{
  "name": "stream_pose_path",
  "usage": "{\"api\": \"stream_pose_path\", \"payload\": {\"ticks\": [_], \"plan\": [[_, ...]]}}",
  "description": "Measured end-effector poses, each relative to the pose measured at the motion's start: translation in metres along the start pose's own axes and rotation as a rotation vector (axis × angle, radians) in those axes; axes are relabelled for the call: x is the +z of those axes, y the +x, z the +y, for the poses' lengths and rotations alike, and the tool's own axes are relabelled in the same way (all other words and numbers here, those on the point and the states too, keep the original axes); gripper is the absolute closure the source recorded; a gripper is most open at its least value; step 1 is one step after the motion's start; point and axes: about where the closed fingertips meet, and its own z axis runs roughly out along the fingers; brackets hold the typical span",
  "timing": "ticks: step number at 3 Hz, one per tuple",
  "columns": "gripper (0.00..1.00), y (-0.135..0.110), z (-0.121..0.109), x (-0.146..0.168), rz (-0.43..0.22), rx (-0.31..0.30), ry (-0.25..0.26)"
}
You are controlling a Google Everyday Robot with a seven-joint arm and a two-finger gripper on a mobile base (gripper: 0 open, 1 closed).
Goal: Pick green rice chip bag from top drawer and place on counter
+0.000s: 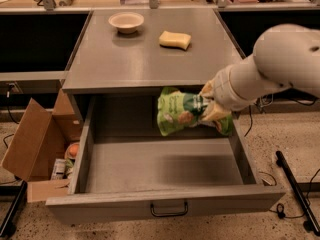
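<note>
My gripper [209, 104] is shut on the green rice chip bag [176, 111] and holds it in the air above the back of the open top drawer [165, 204], just below the front edge of the counter [140, 59]. The bag is bright green with pictures of tan chips and hangs to the left of the gripper. The white arm comes in from the right. The drawer is pulled out wide and its floor is bare.
A pale bowl [126, 21] and a yellow sponge [175, 39] sit on the back half of the counter. A brown cardboard box [37, 144] with items stands on the floor left of the drawer. Cables and a black bar [295, 189] lie on the floor at right.
</note>
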Motion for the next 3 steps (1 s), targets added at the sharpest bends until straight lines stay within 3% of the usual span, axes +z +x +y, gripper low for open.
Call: {"api": "stream_pose_path", "payload": {"ticks": [2, 3], "plan": [[1.00, -0.023, -0.118, -0.045, -0.164, 0.047, 0.136], [1.00, -0.029, -0.166, -0.042, -0.240, 0.093, 0.172]]}}
